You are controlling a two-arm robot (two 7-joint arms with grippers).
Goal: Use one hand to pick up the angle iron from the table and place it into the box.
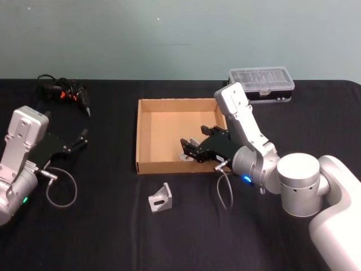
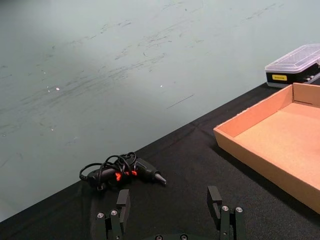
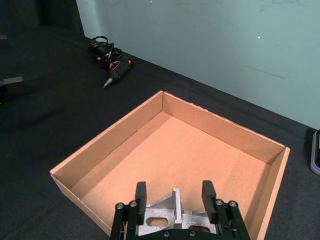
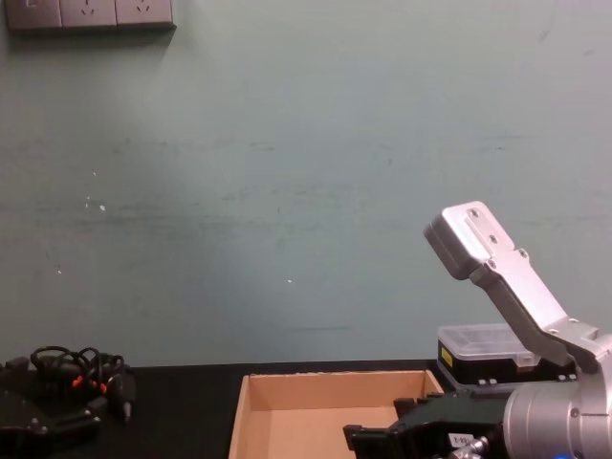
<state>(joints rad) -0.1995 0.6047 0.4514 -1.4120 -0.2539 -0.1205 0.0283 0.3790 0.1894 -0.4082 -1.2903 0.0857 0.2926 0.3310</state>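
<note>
Two pieces matter here: the angle iron (image 3: 165,217) sits loose between the opening fingers (image 3: 141,192) of the right gripper (image 3: 175,188), low inside the box (image 3: 220,131) just past its near wall. A second angle iron (image 1: 161,196) lies on the worktop (image 1: 101,237) outside that wall, nearer the robot than the fingers. The step in hand looks like the release. I judge it best to let go only once the iron is close to the cardboard floor, so it neither bounces nor tips. The fingers should then part evenly and lift straight up, clearing the low wall without dragging the box. The left gripper (image 2: 169,202) hangs well off to their left, its fingers spread with nothing between them. Farther off, a black tool with a coiled cable (image 1: 66,90) lies beyond that gripper, and a clear-lidded plastic case (image 1: 262,83) sits past the box's far right corner. The matte black worktop ends at a pale green wall (image 4: 287,191) carrying sockets (image 4: 91,13).
</note>
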